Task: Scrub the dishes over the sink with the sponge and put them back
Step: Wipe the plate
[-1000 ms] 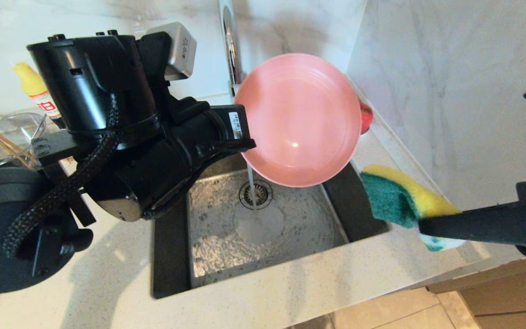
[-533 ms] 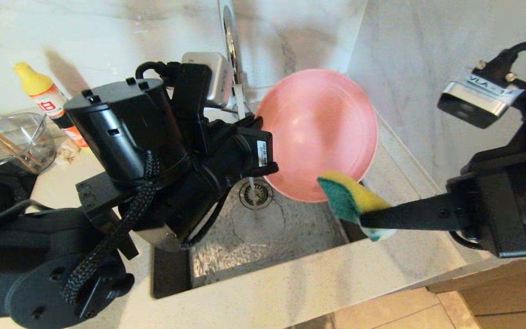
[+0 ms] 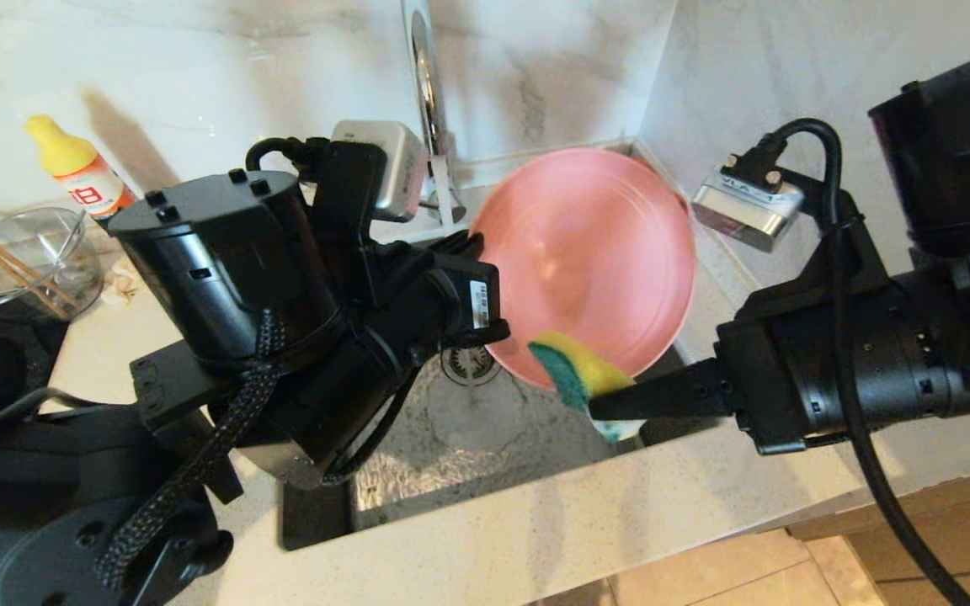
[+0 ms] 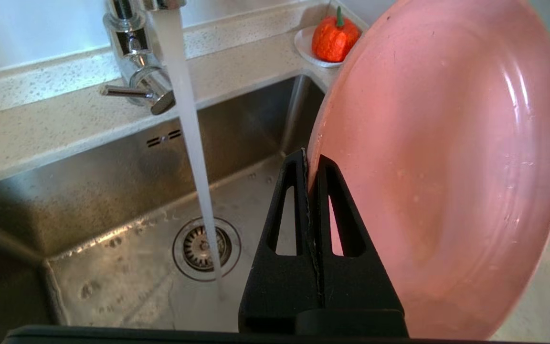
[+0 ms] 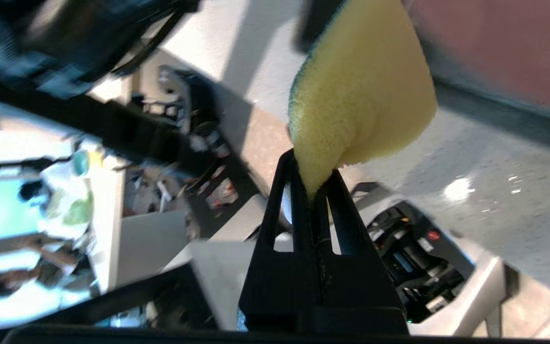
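Over the sink, the plate is clamped at its rim by the left tool; the sponge is pinched in the right tool. The thin rim grip could be slipped by hard scrubbing.

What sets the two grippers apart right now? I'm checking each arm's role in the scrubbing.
The left gripper pinches the rim of the pink plate, held on edge above the sink; the right gripper squeezes the yellow-and-green sponge. The left gripper reaches in from the robot's left, the right gripper from its right, with the sponge at the plate's lower rim. Both are shut on what they hold.
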Motion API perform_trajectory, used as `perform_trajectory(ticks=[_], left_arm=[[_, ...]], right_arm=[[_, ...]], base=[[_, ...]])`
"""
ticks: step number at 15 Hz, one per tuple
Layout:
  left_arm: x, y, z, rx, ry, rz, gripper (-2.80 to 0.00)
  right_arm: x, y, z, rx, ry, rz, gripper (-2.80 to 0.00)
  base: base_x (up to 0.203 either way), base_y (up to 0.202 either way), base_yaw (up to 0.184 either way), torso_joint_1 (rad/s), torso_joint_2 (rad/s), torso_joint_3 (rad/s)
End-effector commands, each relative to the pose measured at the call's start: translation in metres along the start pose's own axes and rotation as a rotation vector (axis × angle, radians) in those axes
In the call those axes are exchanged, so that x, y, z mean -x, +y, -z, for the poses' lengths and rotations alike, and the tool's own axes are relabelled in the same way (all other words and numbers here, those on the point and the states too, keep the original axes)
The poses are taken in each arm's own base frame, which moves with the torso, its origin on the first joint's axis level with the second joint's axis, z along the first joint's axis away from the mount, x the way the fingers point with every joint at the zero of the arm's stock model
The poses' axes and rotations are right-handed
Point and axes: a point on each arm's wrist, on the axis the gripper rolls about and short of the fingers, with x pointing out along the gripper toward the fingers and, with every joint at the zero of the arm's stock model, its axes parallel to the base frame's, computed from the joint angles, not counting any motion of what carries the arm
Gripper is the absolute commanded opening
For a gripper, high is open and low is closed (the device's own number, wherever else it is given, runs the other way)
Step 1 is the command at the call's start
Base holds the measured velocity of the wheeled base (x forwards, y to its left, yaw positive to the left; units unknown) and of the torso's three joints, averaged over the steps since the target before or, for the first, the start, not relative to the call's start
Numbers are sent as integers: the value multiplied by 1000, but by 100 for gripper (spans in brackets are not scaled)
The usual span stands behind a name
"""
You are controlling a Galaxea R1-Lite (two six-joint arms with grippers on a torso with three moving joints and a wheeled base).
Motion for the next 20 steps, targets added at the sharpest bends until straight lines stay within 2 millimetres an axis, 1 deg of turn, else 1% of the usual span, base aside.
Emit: perform_trajectory(ticks=[1, 4, 6, 9, 12, 14, 16, 17, 20], left_arm=[[12, 1, -13, 26, -34, 11, -280], [23, -4, -18, 37, -44, 44, -280], [27, -4, -17, 36, -39, 54, -280], [30, -5, -8, 20, -8, 64, -280], [31, -5, -7, 17, -5, 67, -280], [31, -5, -5, 15, 0, 67, -280], [31, -5, -4, 10, 5, 68, -280], [31, -5, -4, 9, 5, 68, -280], [33, -6, -4, 10, 6, 71, -280]], right_arm=[[-20, -11, -6, -22, 18, 45, -280], [-25, -11, -14, -13, -9, 51, -280], [-24, -10, -20, -13, -27, 50, -280], [-15, -15, -30, -26, -75, 70, -280], [-1, -21, -37, -33, -125, 96, -280], [9, -20, -40, -30, -154, 104, -280], [16, -20, -40, -29, -173, 112, -280], [17, -20, -41, -29, -180, 118, -280], [14, -25, -43, -30, -222, 241, -280]], base=[[0, 0, 0, 0, 0, 0], [0, 0, 0, 0, 0, 0], [0, 0, 0, 0, 0, 0], [0, 0, 0, 0, 0, 0], [0, 0, 0, 0, 0, 0], [0, 0, 0, 0, 0, 0], [0, 0, 0, 0, 0, 0], [0, 0, 0, 0, 0, 0], [0, 0, 0, 0, 0, 0]])
